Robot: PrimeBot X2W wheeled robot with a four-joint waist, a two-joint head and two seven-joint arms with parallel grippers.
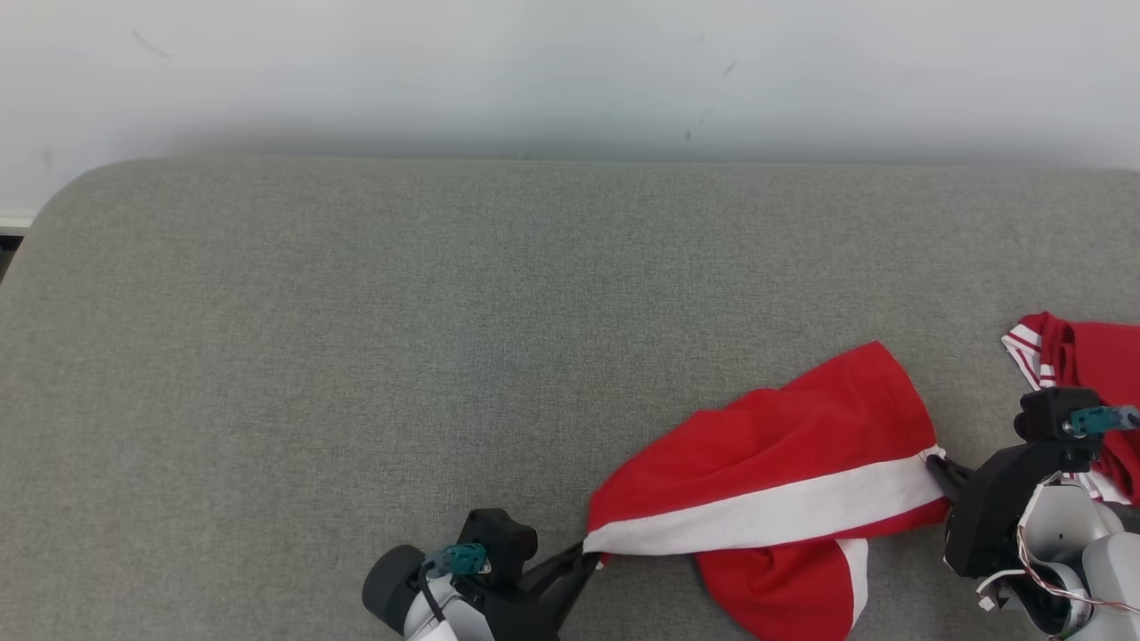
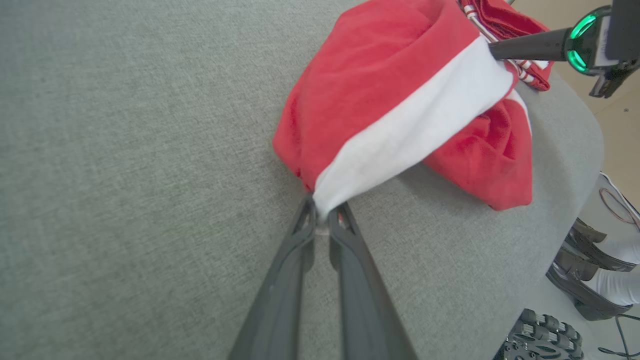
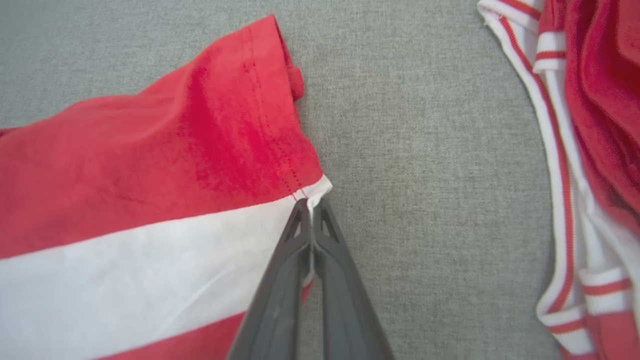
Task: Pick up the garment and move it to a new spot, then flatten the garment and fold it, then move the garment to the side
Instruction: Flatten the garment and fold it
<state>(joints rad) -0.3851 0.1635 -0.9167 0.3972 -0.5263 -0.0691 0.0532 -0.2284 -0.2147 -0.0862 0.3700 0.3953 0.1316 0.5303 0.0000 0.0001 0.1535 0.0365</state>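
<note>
Head view: left gripper (image 1: 583, 554) and right gripper (image 1: 932, 460) clamp opposite ends of the garment (image 1: 784, 445); seemingly the pickup step, next lift both together.

Grey woven-fabric padded surface (image 1: 356, 356) with rounded corners, white wall (image 1: 534, 71) with a few small dark marks behind its far edge, crumpled red garment with striped trim (image 3: 600, 125) near the surface's right edge, beige floor (image 2: 622, 125) beyond the corner
</note>
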